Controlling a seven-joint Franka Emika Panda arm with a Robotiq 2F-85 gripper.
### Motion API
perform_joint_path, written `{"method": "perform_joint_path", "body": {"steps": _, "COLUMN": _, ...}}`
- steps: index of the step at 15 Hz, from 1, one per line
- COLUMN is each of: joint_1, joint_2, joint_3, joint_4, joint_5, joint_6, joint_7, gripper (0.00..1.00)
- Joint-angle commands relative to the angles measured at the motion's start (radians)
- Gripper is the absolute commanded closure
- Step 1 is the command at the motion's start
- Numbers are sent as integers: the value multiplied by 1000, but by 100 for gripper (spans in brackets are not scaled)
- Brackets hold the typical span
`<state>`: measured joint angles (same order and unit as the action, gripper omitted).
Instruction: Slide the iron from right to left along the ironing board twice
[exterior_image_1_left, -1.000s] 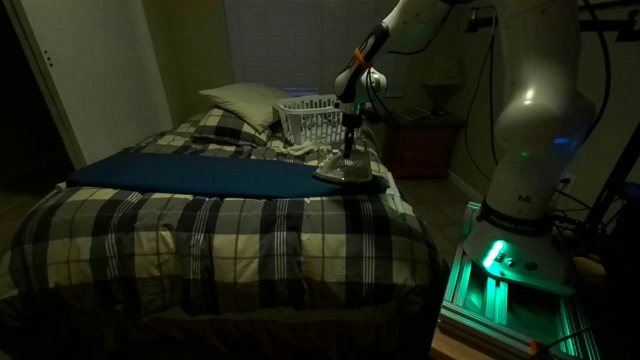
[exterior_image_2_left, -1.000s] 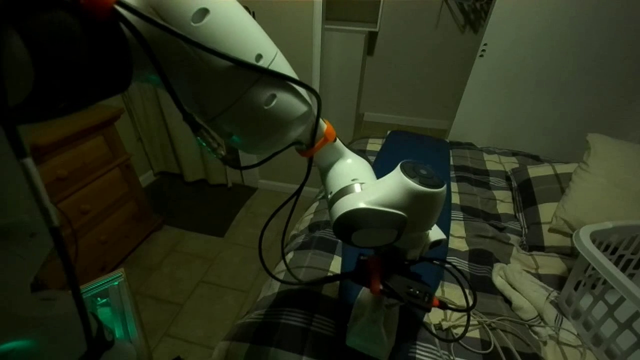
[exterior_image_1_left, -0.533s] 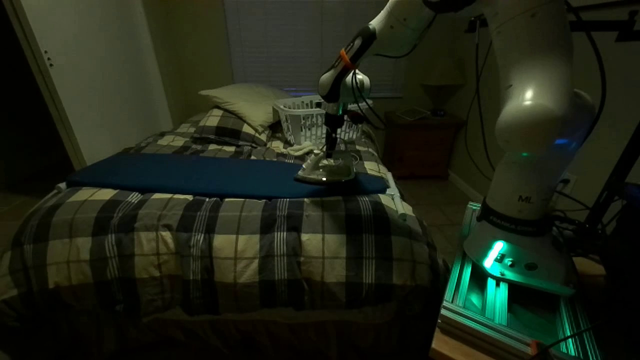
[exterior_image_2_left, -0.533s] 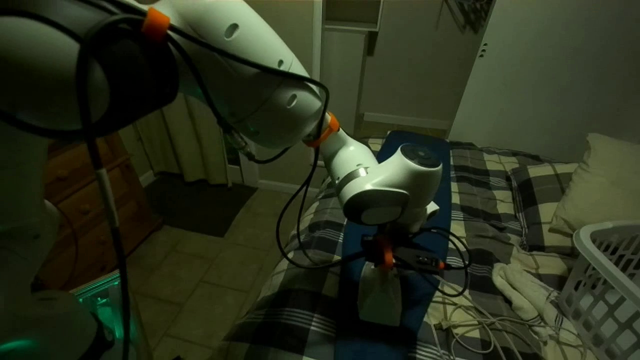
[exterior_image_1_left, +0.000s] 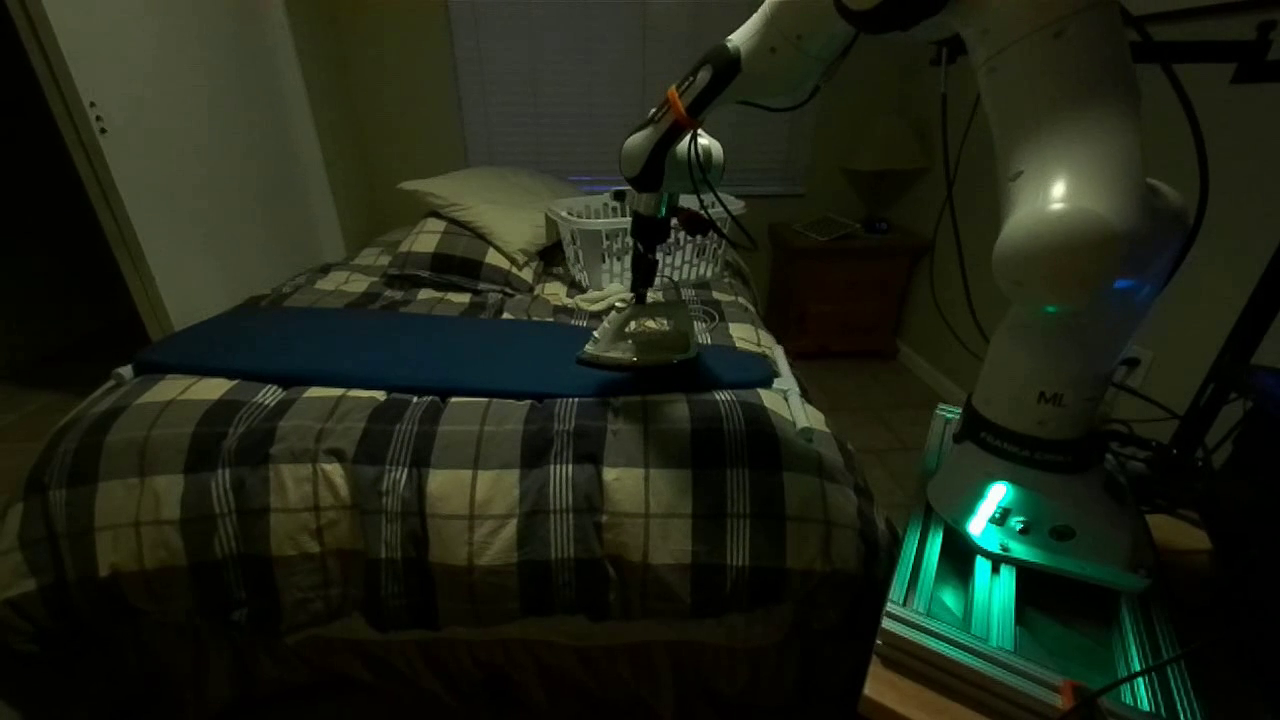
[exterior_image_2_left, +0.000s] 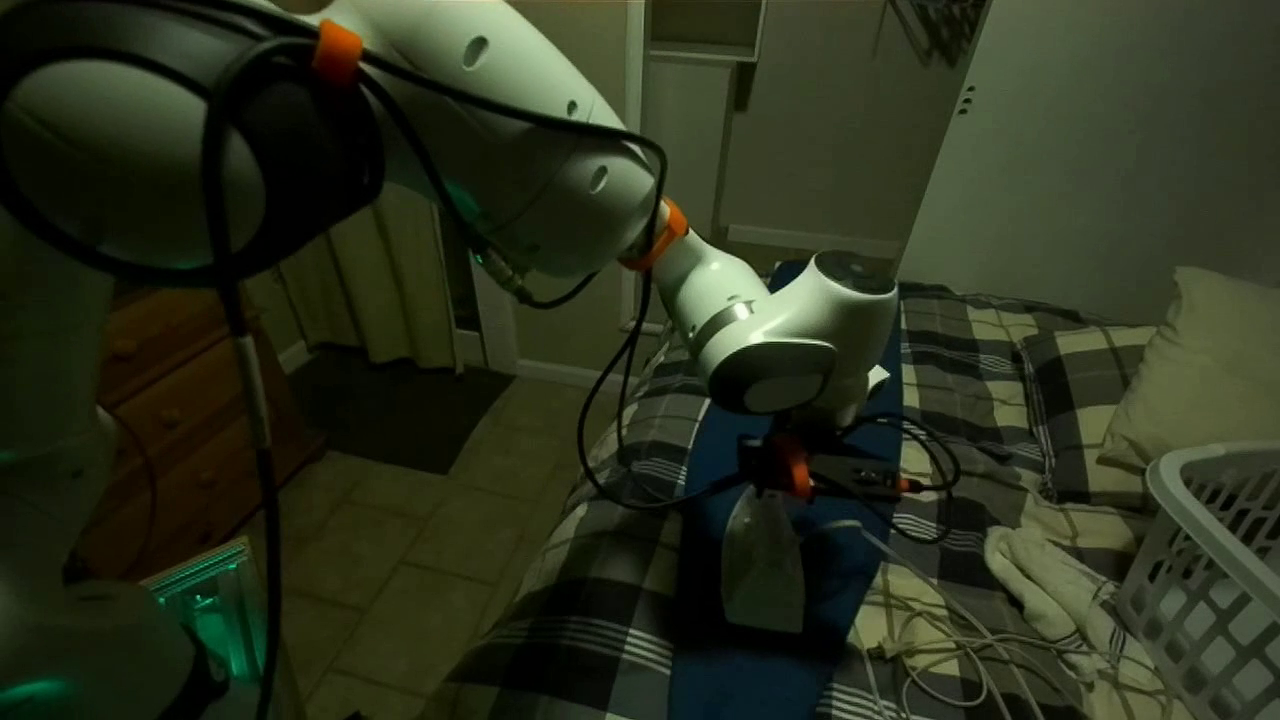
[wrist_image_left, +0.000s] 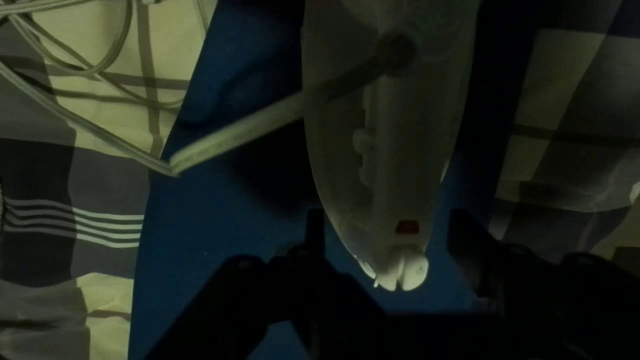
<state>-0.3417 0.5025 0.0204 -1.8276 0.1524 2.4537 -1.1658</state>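
Observation:
The pale grey-white iron (exterior_image_1_left: 640, 342) sits flat on the dark blue ironing board (exterior_image_1_left: 380, 345), toward the board's right end, its pointed tip facing left. It also shows in an exterior view (exterior_image_2_left: 762, 575) and in the wrist view (wrist_image_left: 385, 150), with its cord (wrist_image_left: 240, 132) leading off to one side. My gripper (exterior_image_1_left: 641, 296) points down just above the front of the iron's handle. In the wrist view my gripper (wrist_image_left: 386, 230) is open, one dark finger on each side of the iron's front end, with blue board showing in the gaps. The fingers' height over the handle is hard to judge.
The board lies across a bed with a plaid cover (exterior_image_1_left: 480, 480). A white lattice basket (exterior_image_1_left: 605, 245) and a pale pillow (exterior_image_1_left: 495, 200) stand behind it. Loose coils of cord (exterior_image_2_left: 950, 650) and white socks (exterior_image_2_left: 1050, 590) lie beside the board. The room is dim.
In both exterior views the iron and my gripper have moved along the board, leftward in one of them, more in the earlier half second. The gripper now sits slightly higher over the iron.

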Motion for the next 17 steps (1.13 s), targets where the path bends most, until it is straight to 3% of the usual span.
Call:
{"method": "perform_joint_path", "body": {"steps": 1, "joint_1": 42, "joint_2": -94, "joint_3": -26, "joint_4": -38, "joint_5": -47, "joint_6": -34, "joint_7": 43, "gripper": 3}}
{"method": "perform_joint_path", "body": {"steps": 11, "joint_1": 157, "joint_2": -333, "joint_3": -80, "joint_4": -105, "joint_5": -184, "joint_6": -269, "joint_7": 332, "gripper": 0}}
{"method": "perform_joint_path", "body": {"steps": 12, "joint_1": 147, "joint_2": -286, "joint_3": -68, "joint_4": -59, "joint_5": -142, "joint_6": -255, "joint_7": 274, "gripper": 0}}
{"method": "perform_joint_path", "body": {"steps": 17, "joint_1": 152, "joint_2": -309, "joint_3": -78, "joint_4": -80, "joint_5": -155, "joint_6": -266, "joint_7": 304, "gripper": 0}}
